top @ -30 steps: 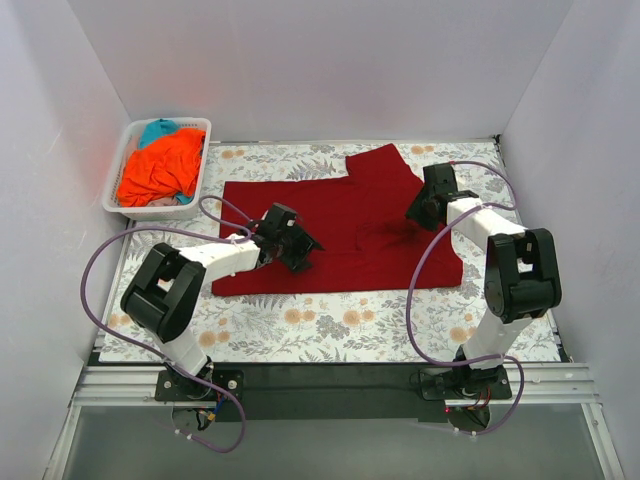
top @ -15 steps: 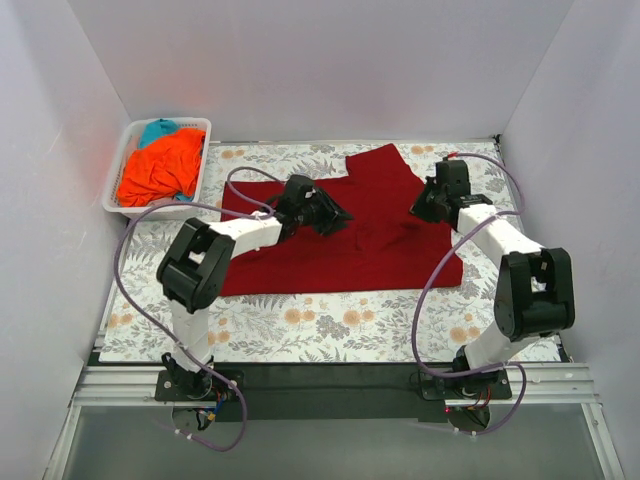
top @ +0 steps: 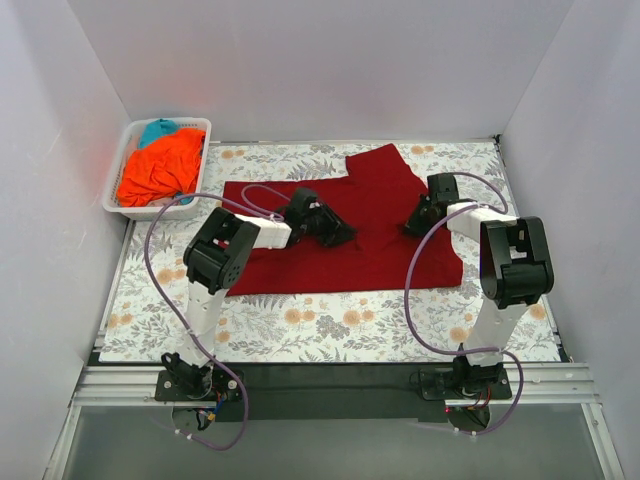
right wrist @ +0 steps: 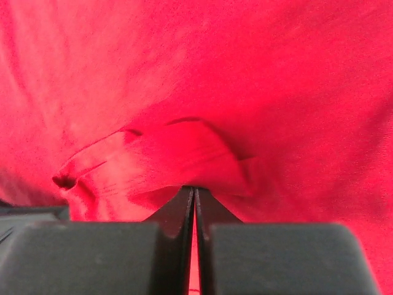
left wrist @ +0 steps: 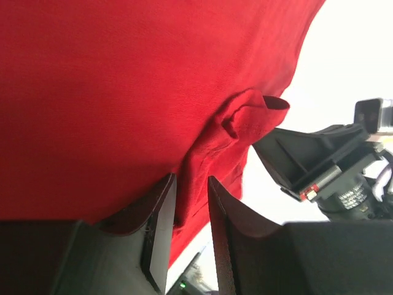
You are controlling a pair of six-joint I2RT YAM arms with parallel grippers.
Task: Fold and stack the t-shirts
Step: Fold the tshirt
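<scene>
Dark red t-shirt (top: 370, 260) pinched at 1 point for a fold

The tabletop (top: 330, 325) carries the dark red t-shirt spread nearly flat across its middle, 1 sleeve toward the far edge, so cloth can be lifted and laid over. The white basket (top: 155, 212) at far left keeps the orange t-shirt (top: 160, 168) and teal t-shirt (top: 157, 130) out of the way. Left pincer (top: 340, 233), jaws narrow, closes in on a raised ridge of cloth near the centre; right pincer (top: 412, 224), jaws pressed together, grips a pucker further right, likely to lift both together
</scene>
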